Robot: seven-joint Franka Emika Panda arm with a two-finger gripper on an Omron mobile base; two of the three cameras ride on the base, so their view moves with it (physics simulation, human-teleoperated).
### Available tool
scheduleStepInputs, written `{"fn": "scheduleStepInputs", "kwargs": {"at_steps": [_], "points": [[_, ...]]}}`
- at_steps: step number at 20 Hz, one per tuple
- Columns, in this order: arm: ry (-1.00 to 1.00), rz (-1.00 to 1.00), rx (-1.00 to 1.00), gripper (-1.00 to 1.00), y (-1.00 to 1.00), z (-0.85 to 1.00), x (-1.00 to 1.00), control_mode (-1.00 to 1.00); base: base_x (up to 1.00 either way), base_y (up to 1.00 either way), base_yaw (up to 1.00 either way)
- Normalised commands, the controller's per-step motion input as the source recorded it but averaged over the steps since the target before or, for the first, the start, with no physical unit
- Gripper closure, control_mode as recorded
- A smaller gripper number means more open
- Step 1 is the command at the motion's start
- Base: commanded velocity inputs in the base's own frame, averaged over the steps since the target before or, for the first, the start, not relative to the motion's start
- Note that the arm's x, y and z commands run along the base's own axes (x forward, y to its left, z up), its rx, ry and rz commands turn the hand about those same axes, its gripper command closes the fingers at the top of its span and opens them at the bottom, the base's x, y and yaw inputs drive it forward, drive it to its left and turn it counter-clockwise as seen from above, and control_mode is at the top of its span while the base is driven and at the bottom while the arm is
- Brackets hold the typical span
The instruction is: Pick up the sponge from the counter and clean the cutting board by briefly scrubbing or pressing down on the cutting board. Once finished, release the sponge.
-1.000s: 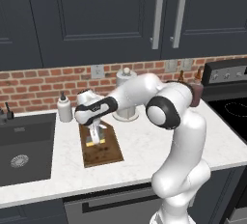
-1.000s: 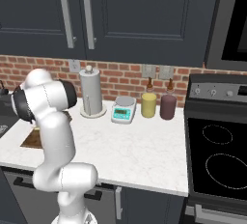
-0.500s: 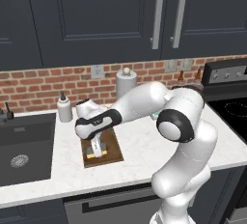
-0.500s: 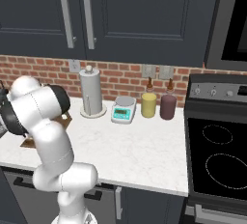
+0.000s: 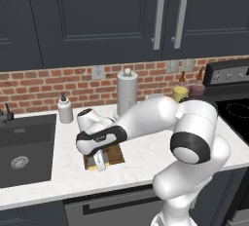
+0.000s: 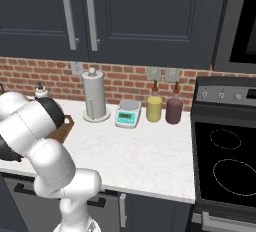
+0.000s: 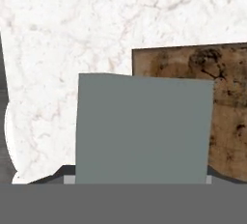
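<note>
The counter [image 7: 72, 25] looked like polished white veined stone; the cutting board [image 7: 226, 97] was matt, stained brown wood; the sponge [image 7: 144, 131] showed a flat grey-green scouring face.

- No readable text, label, brand, number or sign appears on anything here.
- The kitchen scale [image 6: 127, 113] has a turquoise panel with a dark display, too small to read.
- The stove control panel [image 6: 225, 94] carries knobs with no legible markings.
- The 2 jars [image 6: 164, 109] beside the scale show plain sides with no label.
- The soap bottle [image 5: 65, 109] by the sink is plain white, no print.
- The cutting board [image 7: 212, 88] shows only mottled stains, no lettering.
- The grey-green face of the sponge [image 7: 144, 130] is blank.
</note>
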Motion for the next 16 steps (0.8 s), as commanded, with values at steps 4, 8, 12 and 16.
{"fn": "scheduleStepInputs", "kwargs": {"at_steps": [4, 8, 12, 16], "points": [[-0.01, 0.0, 0.0, 1.0, -0.1, 0.0, -0.11, -1.0, 0.0, 0.0, 0.0], [0.0, 0.0, 0.0, 1.0, -0.1, 0.0, 0.07, -1.0, 0.0, 0.0, 0.0], [0.0, 0.0, 0.0, 1.0, -0.04, 0.0, 0.24, -1.0, 0.0, 0.0, 0.0], [0.0, 0.0, 0.0, 1.0, 0.0, 0.0, 0.37, -1.0, 0.0, 0.0, 0.0]]}}
